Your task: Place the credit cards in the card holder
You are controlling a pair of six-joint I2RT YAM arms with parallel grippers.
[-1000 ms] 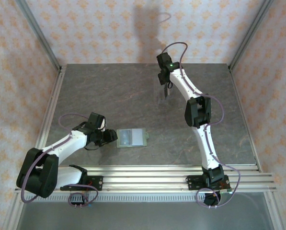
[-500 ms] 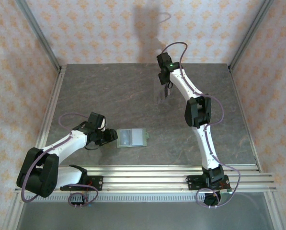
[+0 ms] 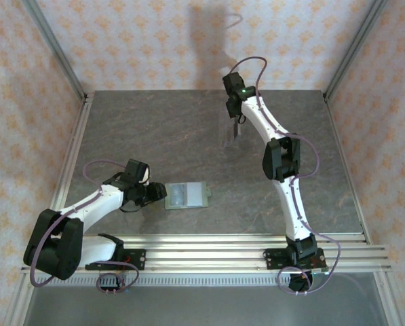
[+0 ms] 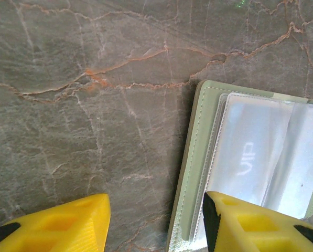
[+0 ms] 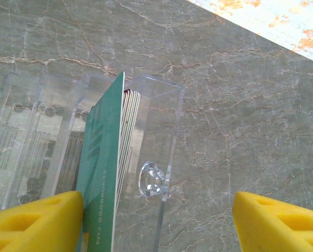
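**cards not yet out of the stand, none in the holder**

table [image 3: 188,136]: grey marbled slab, two work spots well apart.

card holder [image 4: 240,157]: lies open and flat at the near side, pale pockets up. "vip" shows on one pocket. i judge no credit card is inside.

clear stand [image 5: 151,157]: far side, upright, holding the credit cards [image 5: 106,173] on edge, green one outermost.

my right gripper [image 5: 157,202]: fingers apart, straddling stand and cards, gripping nothing.

my left gripper [image 4: 155,205]: fingers apart, one over the holder's edge, one over bare table, nothing held.

left to do, by my judgement: everything, from pinching a card to carrying it over and sliding it in.
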